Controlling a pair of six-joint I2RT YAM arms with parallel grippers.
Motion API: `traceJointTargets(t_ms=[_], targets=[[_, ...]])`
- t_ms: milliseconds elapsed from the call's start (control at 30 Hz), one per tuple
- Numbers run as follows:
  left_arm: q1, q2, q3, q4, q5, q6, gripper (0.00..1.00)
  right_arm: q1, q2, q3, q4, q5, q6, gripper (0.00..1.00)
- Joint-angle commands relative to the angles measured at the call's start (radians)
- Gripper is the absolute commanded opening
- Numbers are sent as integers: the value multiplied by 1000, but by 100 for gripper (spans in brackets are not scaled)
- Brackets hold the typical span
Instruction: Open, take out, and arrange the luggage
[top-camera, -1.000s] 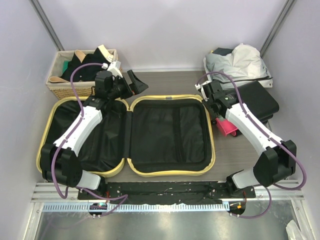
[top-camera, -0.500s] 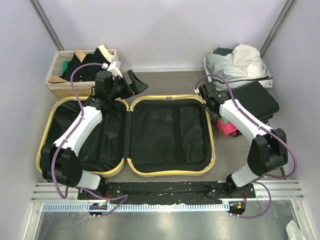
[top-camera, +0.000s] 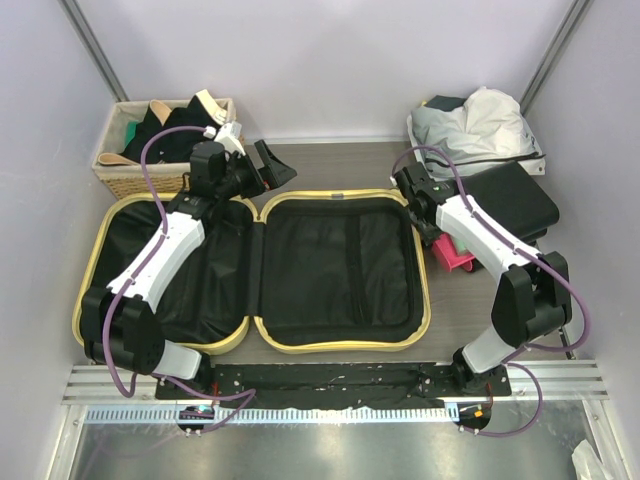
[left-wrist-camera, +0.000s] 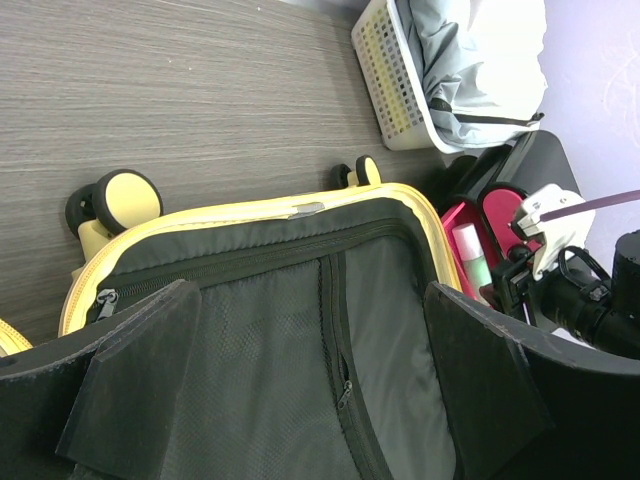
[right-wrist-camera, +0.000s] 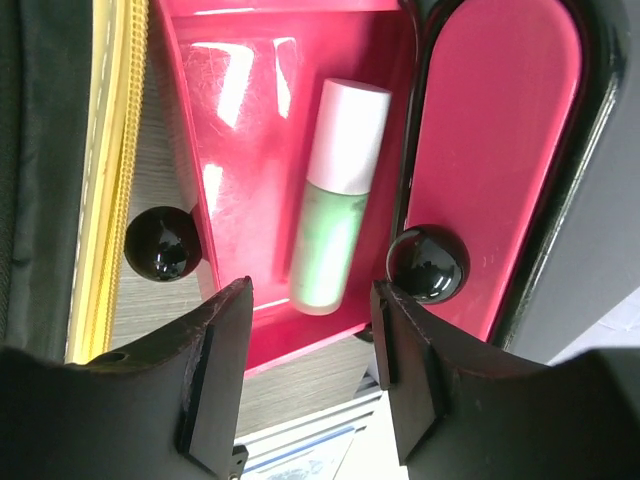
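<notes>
The left arm stretches far forward. The left gripper (left-wrist-camera: 310, 385) is spread wide and holds nothing. The open luggage (top-camera: 335, 265) lies flat just below it. The right arm bends down. The right gripper (right-wrist-camera: 310, 290) is spread too, right above a green bottle (right-wrist-camera: 335, 235) in a pink tray (right-wrist-camera: 230, 90).

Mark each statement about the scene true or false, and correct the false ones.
1. The luggage lies open flat, with black lining showing in both halves. True.
2. The right gripper is clamped on the green bottle. False: its fingers stand apart without touching the bottle, which lies in the pink tray.
3. The wicker basket stands beyond the luggage's left half. True.
4. The left gripper holds a garment. False: its fingers are wide apart and hold nothing.
</notes>
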Motion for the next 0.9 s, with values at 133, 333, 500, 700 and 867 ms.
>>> traceJointTargets(t_ms=[133,333,500,700,867], targets=[[-3,-11,40,10,4,18,100,-5,-124,37,-2,-54,106,47],[-1,-3,35,20,21,5,100,-7,-221,-95,19,-279,206,34],[-3,-1,31,31,27,-2,100,-5,-267,-167,42,-359,256,29],[-3,-3,29,33,30,-4,100,-7,-246,-218,71,-352,296,28],[-3,-6,28,33,29,-1,100,-7,-191,-229,106,-290,338,26]])
